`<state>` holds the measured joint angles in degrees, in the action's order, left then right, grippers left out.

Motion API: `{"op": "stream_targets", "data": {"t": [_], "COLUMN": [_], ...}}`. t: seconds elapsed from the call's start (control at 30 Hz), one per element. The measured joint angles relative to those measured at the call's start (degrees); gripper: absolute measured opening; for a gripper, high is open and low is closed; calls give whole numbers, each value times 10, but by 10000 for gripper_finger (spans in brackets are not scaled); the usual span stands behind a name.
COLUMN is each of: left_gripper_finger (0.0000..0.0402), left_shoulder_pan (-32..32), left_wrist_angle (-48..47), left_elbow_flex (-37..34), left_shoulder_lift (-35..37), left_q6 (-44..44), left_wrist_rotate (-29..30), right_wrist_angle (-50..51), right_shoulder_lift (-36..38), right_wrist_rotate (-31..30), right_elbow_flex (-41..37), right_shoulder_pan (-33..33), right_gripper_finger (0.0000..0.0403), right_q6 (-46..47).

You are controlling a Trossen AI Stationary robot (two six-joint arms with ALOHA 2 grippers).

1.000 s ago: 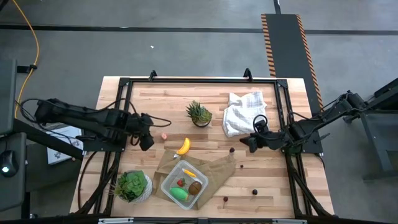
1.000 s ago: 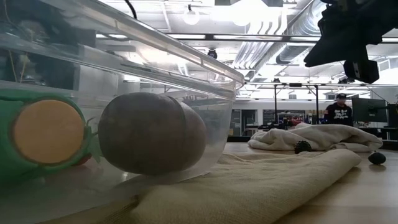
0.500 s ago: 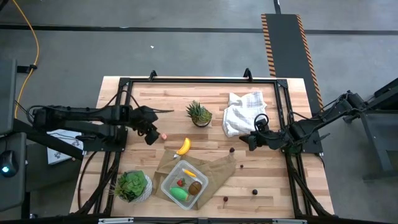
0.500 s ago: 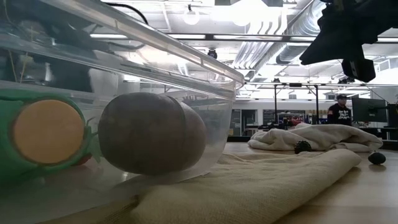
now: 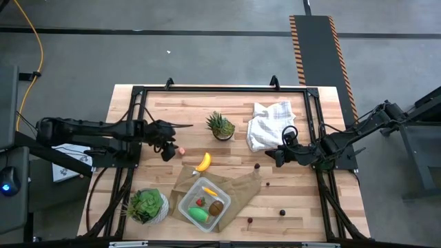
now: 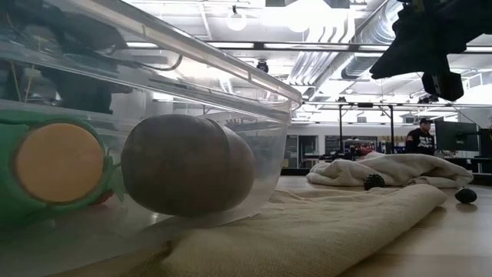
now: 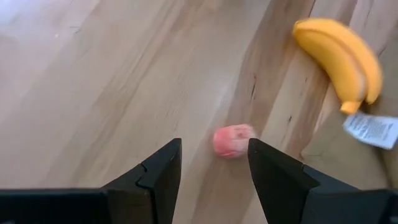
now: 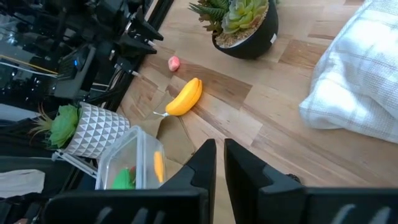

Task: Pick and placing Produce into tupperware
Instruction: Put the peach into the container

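Note:
A small pink produce piece (image 5: 182, 151) lies on the wood table, also in the left wrist view (image 7: 233, 140). My left gripper (image 5: 166, 147) is open just left of it; its fingertips (image 7: 214, 163) stand short of the piece without touching. A yellow banana (image 5: 202, 162) lies on the table to the right of the piece, by the brown cloth's edge. The clear tupperware (image 5: 204, 205) sits on a brown cloth and holds a green piece (image 6: 54, 165), a brown kiwi (image 6: 188, 164), a red strawberry and a yellow-orange piece. My right gripper (image 5: 273, 158) is shut and empty, above the table at mid right.
A spiky potted plant (image 5: 220, 125) and a white cloth (image 5: 270, 124) are toward the far side. A leafy plant in a white pot (image 5: 147, 205) stands near left. Small dark round things (image 5: 257, 166) (image 5: 281, 212) lie on the table's right half. A person (image 6: 420, 137) shows far behind.
My left gripper has gone a little toward the table's far edge and toward the pink piece, its arm swinging to lie more level across the table's left side. The produce and tupperware have stayed where they were.

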<state>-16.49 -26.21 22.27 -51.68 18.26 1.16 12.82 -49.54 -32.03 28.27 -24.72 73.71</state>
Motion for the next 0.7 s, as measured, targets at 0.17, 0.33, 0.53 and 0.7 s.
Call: {"op": "stream_targets", "data": {"t": [0.17,0.33,0.53,0.7], "left_gripper_finger": [172,172,172,172], "left_shoulder_pan": [0,0,0,0], "left_wrist_angle": [10,28,35,42], "left_elbow_flex": [-6,-6,-6,-6], "left_shoulder_lift": [-4,-12,-41,-77], "left_q6": [-21,-49,-65,-65], "left_wrist_rotate": [-6,-12,-18,-43], "right_wrist_angle": [2,2,2,2], "right_shoulder_lift": [0,0,0,0], "right_wrist_rotate": [-1,-21,-25,-25], "right_elbow_flex": [0,0,0,0], "right_shoulder_pan": [0,0,0,0], "right_gripper_finger": [21,21,21,21], "right_q6": [-1,-1,-2,-2]}}
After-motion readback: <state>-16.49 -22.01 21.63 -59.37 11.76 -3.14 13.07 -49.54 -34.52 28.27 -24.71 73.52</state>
